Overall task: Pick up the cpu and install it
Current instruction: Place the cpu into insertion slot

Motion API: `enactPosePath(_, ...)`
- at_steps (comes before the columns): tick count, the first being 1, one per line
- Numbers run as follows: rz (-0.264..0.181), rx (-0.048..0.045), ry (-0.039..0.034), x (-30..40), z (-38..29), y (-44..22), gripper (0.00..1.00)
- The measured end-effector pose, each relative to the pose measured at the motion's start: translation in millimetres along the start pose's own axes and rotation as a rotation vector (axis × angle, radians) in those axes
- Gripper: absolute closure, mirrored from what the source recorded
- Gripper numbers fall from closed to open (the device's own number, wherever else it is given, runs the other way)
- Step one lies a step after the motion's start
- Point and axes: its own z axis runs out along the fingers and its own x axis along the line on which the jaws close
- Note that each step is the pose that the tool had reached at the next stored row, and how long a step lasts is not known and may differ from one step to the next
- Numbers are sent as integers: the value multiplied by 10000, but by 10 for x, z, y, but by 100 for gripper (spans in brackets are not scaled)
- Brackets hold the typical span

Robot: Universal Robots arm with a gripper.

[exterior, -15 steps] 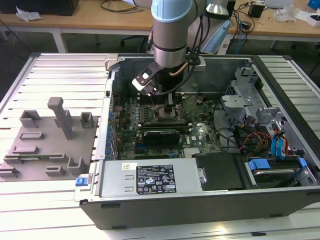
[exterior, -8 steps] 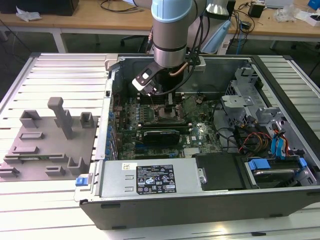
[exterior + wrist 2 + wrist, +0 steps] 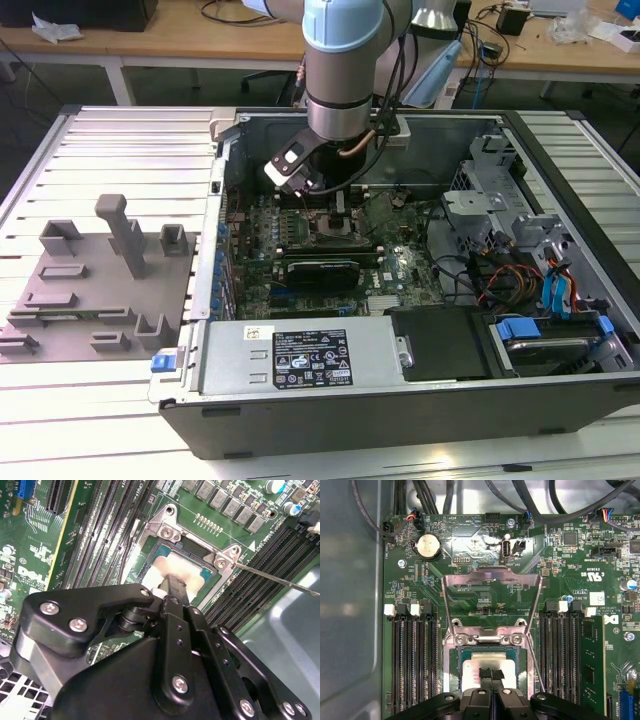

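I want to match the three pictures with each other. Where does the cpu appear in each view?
Exterior view: hidden under the gripper, over the motherboard inside the open case.
First wrist view: the cpu lies flat in the socket, at the gripper's tip.
Second wrist view: the cpu lies in the socket, partly behind the gripper.
Shared landmark: the gripper, right above the socket.

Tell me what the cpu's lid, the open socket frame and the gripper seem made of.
cpu: pale silvery lid with a dull sheen, likely metal.
socket frame: bare bright sheet metal with bent edges, probably steel.
gripper: matte black links with silver screws, either anodised metal or hard plastic; I can't tell which.
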Motion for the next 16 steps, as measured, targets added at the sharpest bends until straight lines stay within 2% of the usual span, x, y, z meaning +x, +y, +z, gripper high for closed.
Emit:
enactPosePath(13,-1,2,0,-1,28,-2,89)
enactPosePath(16,2,-12,24,3,7,1,89)
